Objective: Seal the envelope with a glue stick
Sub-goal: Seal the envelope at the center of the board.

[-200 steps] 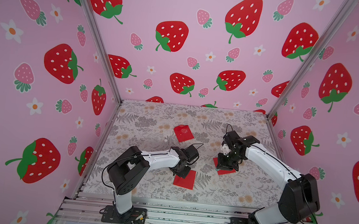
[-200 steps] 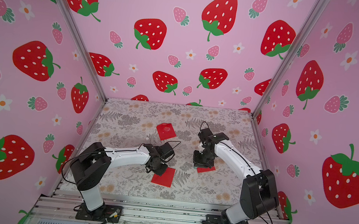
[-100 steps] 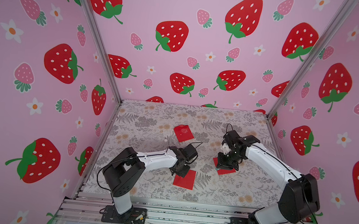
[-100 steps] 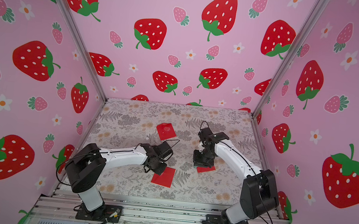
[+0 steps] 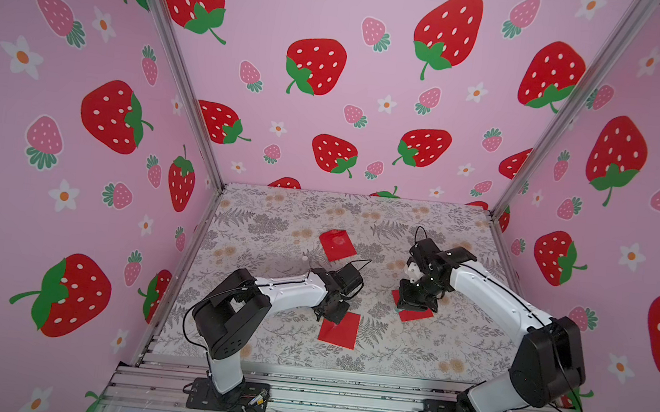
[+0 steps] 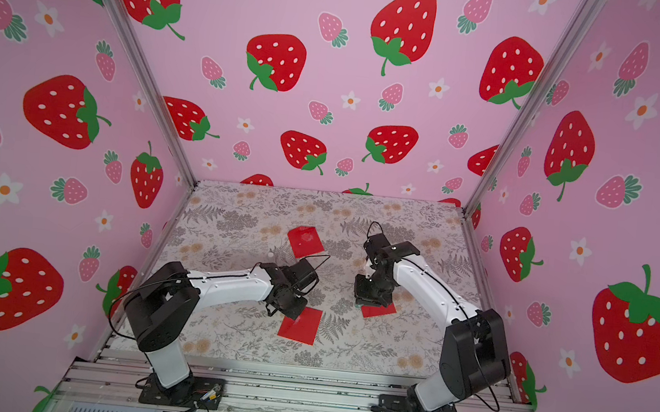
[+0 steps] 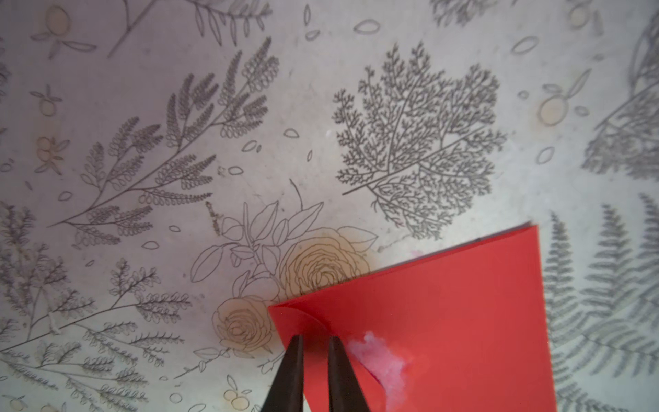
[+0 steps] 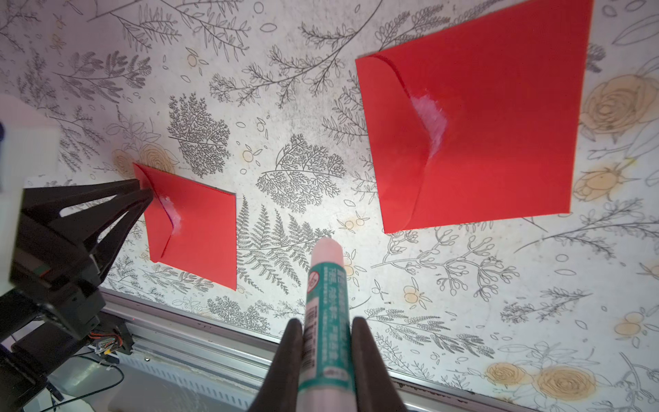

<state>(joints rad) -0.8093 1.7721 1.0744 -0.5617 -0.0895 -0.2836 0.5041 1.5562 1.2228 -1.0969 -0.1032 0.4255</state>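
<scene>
Resting on the flap corner of the nearest red envelope (image 5: 339, 328), the left gripper (image 7: 316, 339) has its jaws almost together. A white glue smear (image 7: 383, 360) edges that folded flap. The middle red envelope (image 8: 492, 125) also looks glued and folded. Over it, the right gripper (image 8: 326, 321) pinches the uncapped glue stick (image 8: 326, 285). The farthest red envelope (image 5: 337, 244) still has its flap raised. Probably only pressing the flaps remains. No envelope shows its contents.

support: floral-print table (image 5: 276, 226) | on it: far envelope (image 5: 337, 244); near envelope (image 5: 342, 331); right-side envelope (image 5: 417, 314) | all red
</scene>
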